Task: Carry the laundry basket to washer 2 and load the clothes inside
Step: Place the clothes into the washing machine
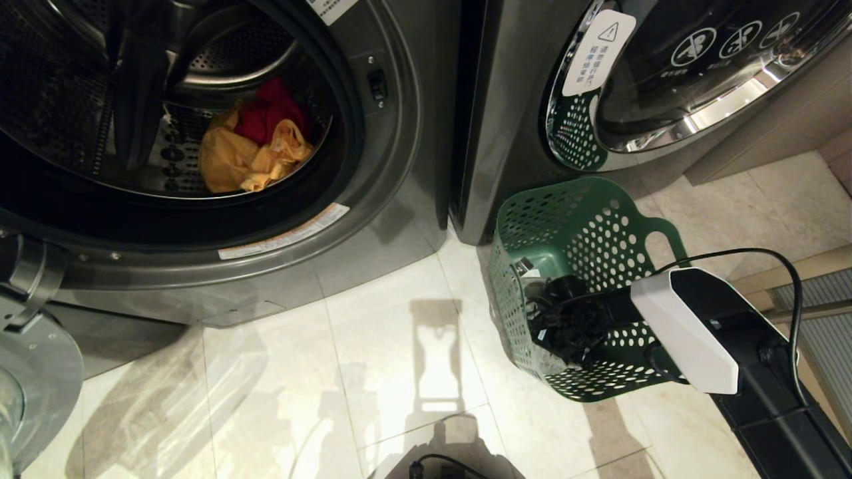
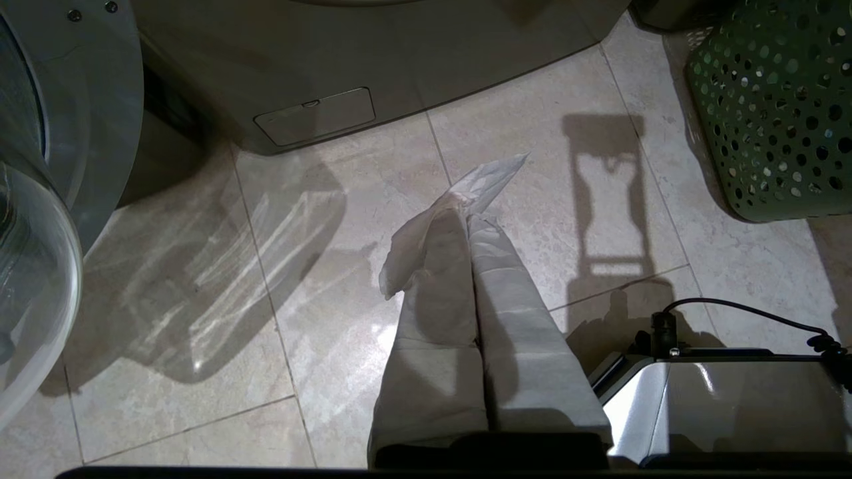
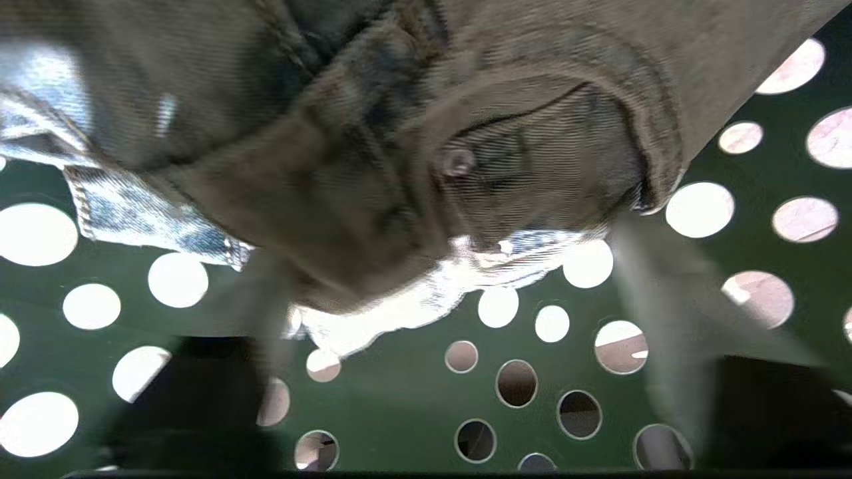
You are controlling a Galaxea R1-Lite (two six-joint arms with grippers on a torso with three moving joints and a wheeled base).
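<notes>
Head view: the open washer drum [image 1: 180,100] fills the upper left of the frame, with yellow and red clothes [image 1: 256,150] already lying in it. A second washer with its door shut [image 1: 692,73] takes the upper right; no numeral is visible on either machine, so which one is washer 2 cannot be confirmed from here. The laundry basket [image 1: 579,226] stands on the tiled floor [image 1: 373,346] right of centre, just in front of the shut washer, well apart from the open drum.

The right end effector [image 1: 566,326] is reached down inside the basket from the lower right, onto a dark garment [image 1: 572,319]. In the right wrist view the jaws are spread wide, one finger blurred either side of a bunched denim garment [image 3: 373,166] that lies between and just beyond them, against the perforated basket wall [image 3: 413,399]. No grip is seen yet; closing is judged to be the step in hand.

Key relation: the garment lies straight ahead of the right end effector, inside the basket, and the open drum is off to the upper left of it, so a lift up over the rim and then a long sweep left is needed. Risk: fabric snagging on the rim.

The left end effector [image 2: 476,219] is parked low over the floor, fingers pressed together, nothing held. The right arm is far nearer.
</notes>
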